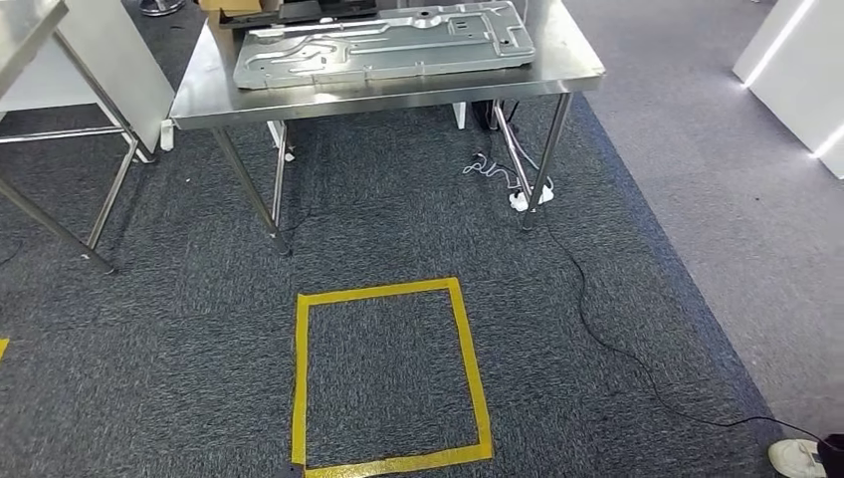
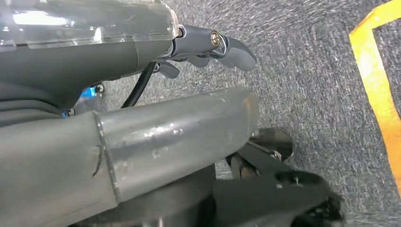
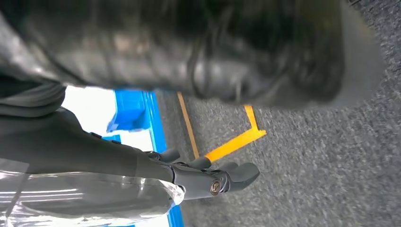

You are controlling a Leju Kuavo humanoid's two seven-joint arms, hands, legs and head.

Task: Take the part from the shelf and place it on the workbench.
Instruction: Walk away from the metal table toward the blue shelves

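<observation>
Now | part (image 1: 383, 42) lies flat on worktop (image 1: 567, 62): stiff, broad sheet metal, awkward, sharp-edged; grip both long edges | your left hand (image 2: 208, 47) and right hand (image 3: 208, 176) hang with fingers loose, holding nothing

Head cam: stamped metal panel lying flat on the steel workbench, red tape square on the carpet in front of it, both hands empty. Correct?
One thing is off: the tape square is yellow, not red, as the head view shows. The rest holds: the metal panel lies flat on the steel workbench, and the left hand and right hand hold nothing in their wrist views.
</observation>
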